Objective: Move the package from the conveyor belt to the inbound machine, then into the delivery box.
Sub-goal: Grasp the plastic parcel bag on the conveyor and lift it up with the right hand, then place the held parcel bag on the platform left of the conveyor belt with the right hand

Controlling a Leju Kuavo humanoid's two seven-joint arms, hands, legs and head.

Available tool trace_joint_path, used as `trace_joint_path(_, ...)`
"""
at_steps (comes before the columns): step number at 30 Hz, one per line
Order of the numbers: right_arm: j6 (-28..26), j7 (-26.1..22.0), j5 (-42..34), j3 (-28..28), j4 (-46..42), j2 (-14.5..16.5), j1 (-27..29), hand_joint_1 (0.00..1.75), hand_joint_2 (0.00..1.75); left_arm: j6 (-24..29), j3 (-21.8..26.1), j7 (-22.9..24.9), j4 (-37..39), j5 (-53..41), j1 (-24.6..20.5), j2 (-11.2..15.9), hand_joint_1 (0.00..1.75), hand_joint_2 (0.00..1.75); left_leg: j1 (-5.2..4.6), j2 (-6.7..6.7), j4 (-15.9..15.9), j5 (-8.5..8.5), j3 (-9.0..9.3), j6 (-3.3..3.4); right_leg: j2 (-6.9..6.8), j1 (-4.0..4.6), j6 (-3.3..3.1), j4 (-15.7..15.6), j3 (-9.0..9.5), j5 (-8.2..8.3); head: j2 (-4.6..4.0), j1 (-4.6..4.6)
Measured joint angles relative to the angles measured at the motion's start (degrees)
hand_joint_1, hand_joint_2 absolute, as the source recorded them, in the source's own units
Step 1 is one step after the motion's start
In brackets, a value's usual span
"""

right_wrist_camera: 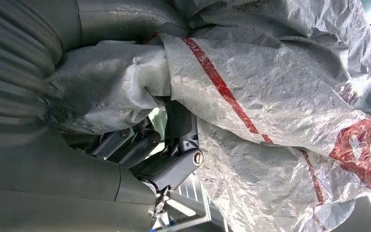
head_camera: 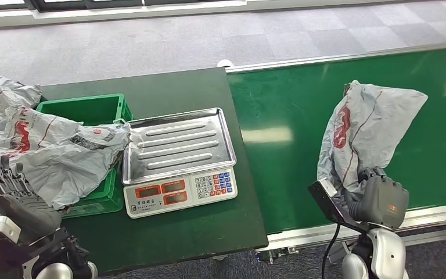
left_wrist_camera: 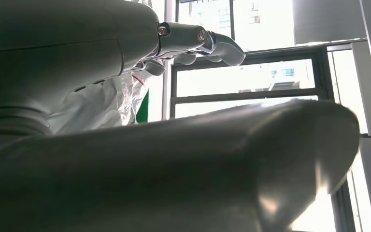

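Note:
A grey plastic package [head_camera: 364,131] with red print is held up above the green conveyor belt [head_camera: 279,110], its near end bunched up. My right hand [head_camera: 377,195] grips that near end; up close, the crumpled grey film [right_wrist_camera: 280,96] is wrapped over my dark fingers [right_wrist_camera: 174,164]. The weighing scale [head_camera: 177,160] with its bare steel tray stands on the dark table, left of the belt. A green crate [head_camera: 87,107] at the far left holds several grey packages [head_camera: 64,151]. My left hand [head_camera: 11,192] hovers low beside the crate, fingers apart and holding nothing; its fingertips [left_wrist_camera: 212,43] point toward a bright window.
The dark green table [head_camera: 168,87] carries the scale and crate; its front edge runs near my body. The belt's metal rail [head_camera: 325,232] borders the near side. More grey packages [head_camera: 3,96] pile up left of the crate. Grey carpet lies beyond.

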Motion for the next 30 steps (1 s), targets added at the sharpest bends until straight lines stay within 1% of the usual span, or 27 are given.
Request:
trace_joint_path(7, -0.27, -0.65, 2.50, 0.13, -2.86, 0.00, 0.29, 1.75, 1.75, -0.14, 0.00, -0.08, -0.57, -0.13, 0.25, -0.25, 0.00, 0.00, -0.01, 0.00, 0.00, 0.00, -0.04, 0.00, 0.00, -0.01, 0.00, 0.00, 0.02, 0.00, 0.00, 0.01)
trace_joint_path(9, -0.90, -2.30, 4.08, 1.00, -2.96, -0.05, -0.13, 1.75, 1.75, -0.44, 0.00, -0.31, -0.61, -0.10, 0.41, -0.28, 0.00, 0.00, 0.00, 0.02, -0.01, 0.00, -0.07, 0.00, 0.01, -0.01, 0.00, 0.01, 0.01, 0.00, 0.00, 0.01)
trace_joint_path(11, -2.94, -4.86, 6.02, 3.35, -2.56, -0.34, -1.65, 1.75, 1.75, -0.82, -0.05, -0.75, -0.51, 0.25, 0.50, -0.29, 0.00, 0.00, 0.01, 0.10, -0.01, 0.02, -0.08, -0.02, 0.06, 0.00, -0.01, 0.02, -0.01, 0.01, 0.00, 0.00)
trace_joint_path(15, -12.19, -8.36, 7.68, 11.32, 0.92, -1.03, -8.77, 1.75, 1.75, -0.88, -0.67, -1.74, 0.24, 1.50, 0.03, -0.27, 0.00, 0.00, 0.03, 0.18, -0.01, 0.10, -0.03, -0.07, 0.16, 0.03, -0.04, 0.02, -0.03, 0.07, 0.00, 0.00)
trace_joint_path(17, -15.06, -9.52, 6.68, 15.29, 3.53, -1.12, -13.61, 1.75, 1.75, -0.70, -1.21, -1.85, 0.76, 1.95, -0.58, -0.24, 0.00, 0.00, 0.04, 0.18, -0.01, 0.18, -0.03, -0.08, 0.16, 0.04, -0.05, 0.03, -0.02, 0.14, 0.00, -0.01)
trace_joint_path(20, -16.18, -10.64, 5.80, 21.38, 9.05, -1.19, -21.61, 1.75, 1.75, -0.56, -1.79, -1.63, 1.77, 2.81, -2.12, -0.05, 0.00, 0.00, 0.04, 0.18, -0.01, 0.27, 0.00, -0.10, 0.17, 0.04, -0.07, 0.04, -0.04, 0.24, 0.00, 0.00)
trace_joint_path(24, -17.00, -11.27, 5.34, 29.52, 18.92, -1.03, -31.72, 1.75, 1.75, -0.55, -2.84, -1.60, 3.96, 4.11, -4.39, 0.58, 0.00, 0.00, 0.04, 0.14, 0.01, 0.44, 0.41, -0.08, 0.12, 0.04, -0.09, 0.04, -0.06, 0.36, 0.00, -0.01)
trace_joint_path(26, -17.03, -10.99, 5.21, 32.43, 23.12, -0.72, -35.21, 1.75, 1.75, -0.43, -3.24, -1.79, 4.86, 4.55, -5.02, 0.83, 0.00, 0.00, 0.04, 0.09, 0.02, 0.49, 0.39, -0.07, 0.06, 0.05, -0.10, 0.05, -0.06, 0.38, 0.00, -0.01)
trace_joint_path(30, -17.28, -10.66, 4.97, 35.29, 28.25, -0.29, -38.93, 1.75, 1.75, -0.08, -3.66, -1.88, 5.92, 4.73, -5.53, 1.29, 0.00, 0.00, 0.04, 0.03, 0.02, 0.50, 0.36, -0.09, 0.03, 0.04, -0.10, 0.04, -0.08, 0.38, 0.00, -0.01)
